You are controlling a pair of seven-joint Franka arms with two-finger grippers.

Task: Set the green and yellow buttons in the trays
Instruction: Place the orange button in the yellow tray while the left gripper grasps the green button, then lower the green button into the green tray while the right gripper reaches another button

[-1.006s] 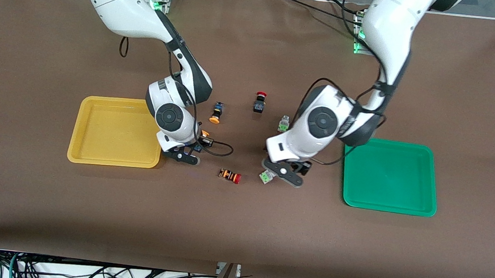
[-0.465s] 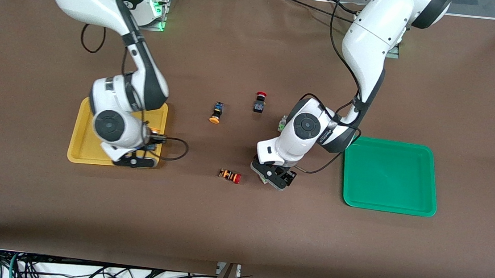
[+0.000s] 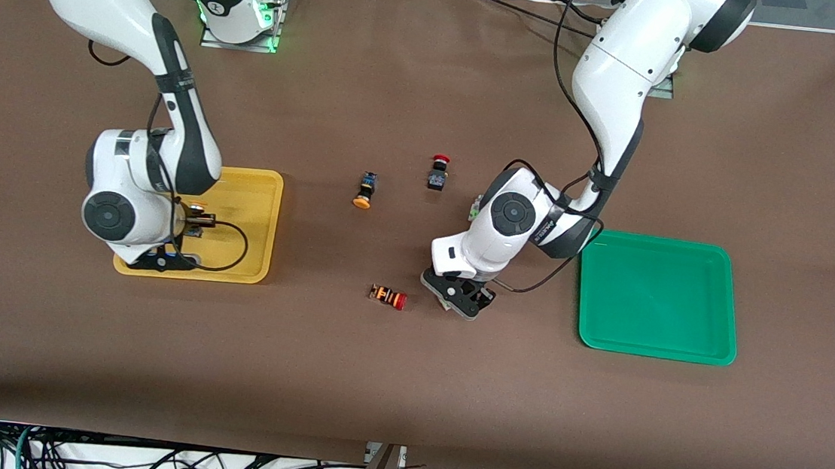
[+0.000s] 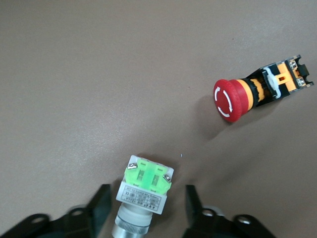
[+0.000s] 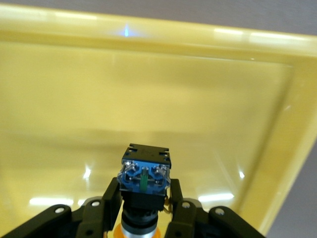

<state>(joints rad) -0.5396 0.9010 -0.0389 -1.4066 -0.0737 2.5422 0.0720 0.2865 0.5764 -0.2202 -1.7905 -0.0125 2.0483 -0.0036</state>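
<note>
My right gripper (image 5: 145, 218) is shut on a black-blue button with an orange-yellow cap (image 5: 145, 181) and holds it over the yellow tray (image 5: 148, 99); in the front view this gripper (image 3: 158, 261) is over the tray's (image 3: 254, 197) front part. My left gripper (image 4: 146, 210) is open, low over the table, with its fingers (image 4: 99, 208) either side of a whitish-clear green button (image 4: 143, 191) without touching it. In the front view this gripper (image 3: 457, 298) hides that button. A second yellow button (image 3: 365, 190) lies mid-table. A second green button (image 3: 476, 208) peeks out beside the left arm. The green tray (image 3: 658, 297) holds nothing.
An orange-striped switch with a red cap (image 3: 389, 296) lies beside the left gripper, toward the right arm's end; it also shows in the left wrist view (image 4: 257, 91). A black switch with a red cap (image 3: 438, 172) stands beside the second yellow button.
My right arm has carried the yellow button from the table beside the yellow tray to over it. My left gripper has come down around the green button.
</note>
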